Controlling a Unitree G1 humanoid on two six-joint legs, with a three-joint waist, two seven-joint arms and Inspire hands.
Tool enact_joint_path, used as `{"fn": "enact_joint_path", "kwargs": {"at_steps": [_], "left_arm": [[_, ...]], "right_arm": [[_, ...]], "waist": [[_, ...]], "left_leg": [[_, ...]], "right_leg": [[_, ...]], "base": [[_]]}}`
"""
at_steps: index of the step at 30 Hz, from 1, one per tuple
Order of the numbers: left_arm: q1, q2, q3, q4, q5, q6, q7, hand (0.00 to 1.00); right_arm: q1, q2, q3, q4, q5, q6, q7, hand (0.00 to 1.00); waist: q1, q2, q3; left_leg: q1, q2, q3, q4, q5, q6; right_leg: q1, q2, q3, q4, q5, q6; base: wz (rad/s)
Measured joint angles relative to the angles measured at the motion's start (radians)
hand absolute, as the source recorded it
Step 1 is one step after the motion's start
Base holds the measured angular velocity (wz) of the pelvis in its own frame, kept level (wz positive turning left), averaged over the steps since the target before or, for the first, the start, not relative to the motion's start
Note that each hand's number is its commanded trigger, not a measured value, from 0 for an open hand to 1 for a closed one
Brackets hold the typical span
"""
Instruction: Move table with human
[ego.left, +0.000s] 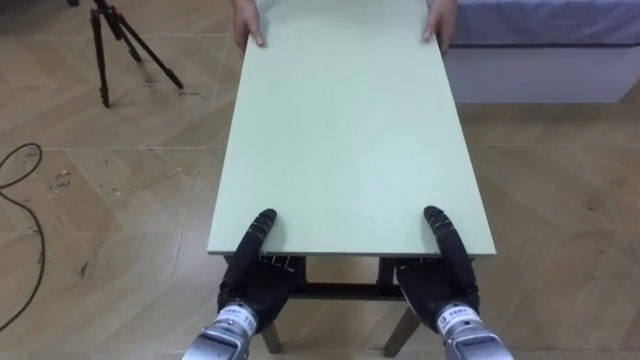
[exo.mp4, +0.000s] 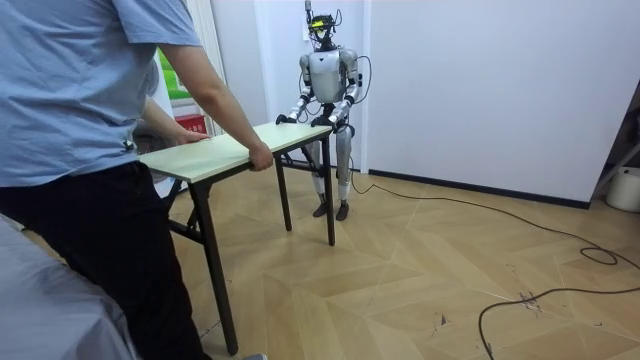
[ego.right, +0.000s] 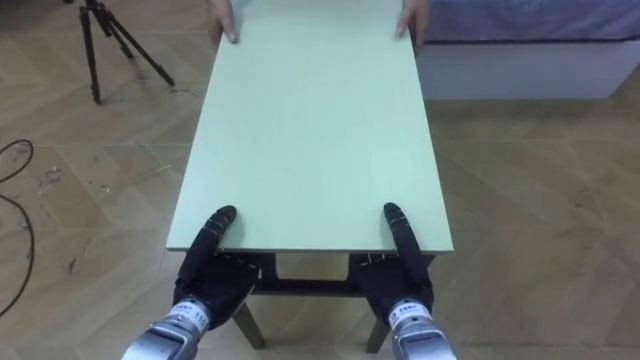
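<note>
In the left eye view the table is running lengthwise away from the robot, with the left hand and right hand clamping its near edge, thumbs on top. In the room view a person is gripping the far end. In the right eye view both hands are sitting equally near the corners.

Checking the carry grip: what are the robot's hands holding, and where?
The left hand and right hand clasp the table at its near short edge, thumbs on top.
</note>
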Motion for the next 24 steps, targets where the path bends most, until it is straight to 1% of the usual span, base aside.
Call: {"fn": "enact_joint_path", "kwargs": {"at_steps": [21, 24], "left_arm": [[0.000, 0.002, 0.000, 0.000, 0.003, 0.000, 0.009, 1.00], [0.000, 0.001, 0.000, 0.000, 0.018, -0.002, 0.009, 1.00]], "right_arm": [[-0.001, -0.001, -0.001, 0.000, -0.002, 0.004, -0.006, 1.00], [-0.001, 0.000, -0.001, 0.000, -0.003, 0.004, -0.006, 1.00]], "waist": [[-0.003, -0.002, -0.0021], [-0.003, -0.001, -0.0028]], "left_leg": [[-0.001, 0.000, 0.000, 0.000, 0.000, 0.000], [-0.001, 0.000, 0.000, 0.000, 0.000, 0.000]], "right_leg": [[-0.001, -0.001, 0.000, 0.001, 0.000, 0.000], [-0.001, -0.001, 0.000, 0.001, 0.000, 0.000]], "base": [[0.00], [0.00]]}}
